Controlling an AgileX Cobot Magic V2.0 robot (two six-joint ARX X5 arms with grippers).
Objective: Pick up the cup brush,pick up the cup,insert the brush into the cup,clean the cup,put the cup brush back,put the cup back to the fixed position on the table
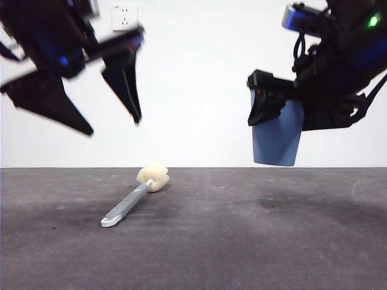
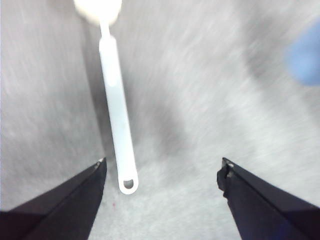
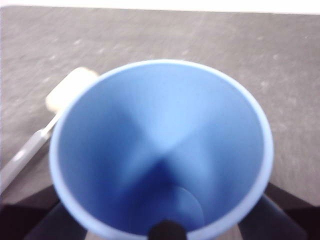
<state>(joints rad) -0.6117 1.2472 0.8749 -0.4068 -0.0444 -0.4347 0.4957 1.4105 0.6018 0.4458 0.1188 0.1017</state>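
Observation:
The cup brush (image 1: 134,198) lies flat on the table (image 1: 254,241), cream sponge head at the far end, grey handle pointing toward the front. My left gripper (image 1: 115,125) hangs open and empty above it, well clear; in the left wrist view the brush (image 2: 116,120) lies between and beyond the jaws (image 2: 162,172). My right gripper (image 1: 275,106) is shut on the blue cup (image 1: 278,139) and holds it upright in the air at the right. The right wrist view looks down into the cup (image 3: 162,150), with the brush (image 3: 45,125) beside it on the table.
A white wall with a socket plate (image 1: 124,17) stands behind the table. The dark grey tabletop (image 3: 240,50) stretches bare around the brush.

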